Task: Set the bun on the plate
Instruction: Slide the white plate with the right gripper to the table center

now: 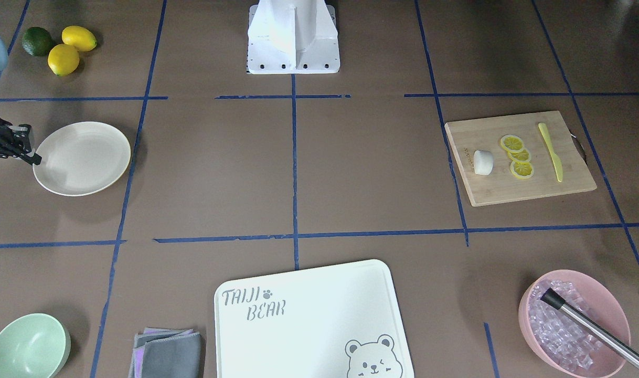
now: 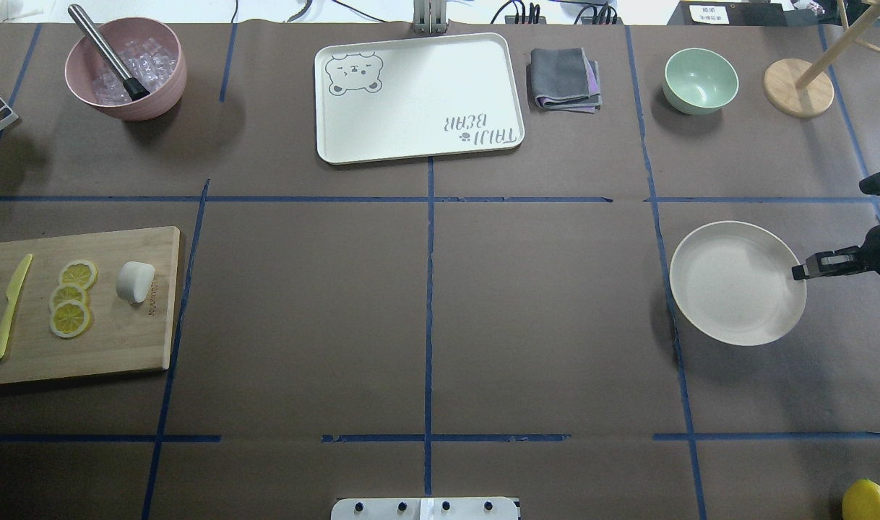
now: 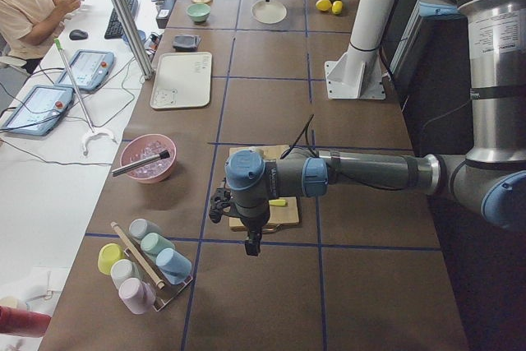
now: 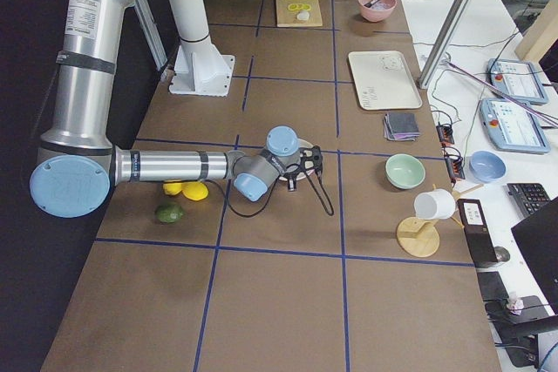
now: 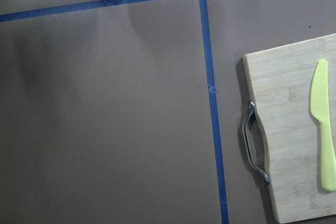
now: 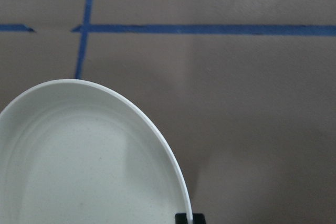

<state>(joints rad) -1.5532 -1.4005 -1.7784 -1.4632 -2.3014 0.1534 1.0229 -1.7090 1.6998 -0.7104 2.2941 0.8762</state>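
The bun [image 2: 135, 282] is a small white lump lying on a wooden cutting board [image 2: 122, 339] at the table's left, beside three lemon slices [image 2: 71, 300]. The cream plate [image 2: 736, 282] sits empty on the right side. My right gripper [image 2: 801, 273] is at the plate's right rim, and its fingers look shut on that rim; the right wrist view shows the plate [image 6: 79, 171] with its rim running into a black fingertip [image 6: 181, 219]. My left gripper [image 3: 251, 244] hangs beyond the board's handle end, far from the bun. I cannot tell whether it is open or shut.
A yellow knife [image 2: 10, 307] lies on the board. Along the far edge stand a pink bowl of ice [image 2: 126, 68], a bear-printed board [image 2: 418, 97], a folded cloth [image 2: 564, 78], a green bowl [image 2: 700, 79] and a wooden stand [image 2: 797, 87]. Lemons [image 1: 70, 47] lie near the plate.
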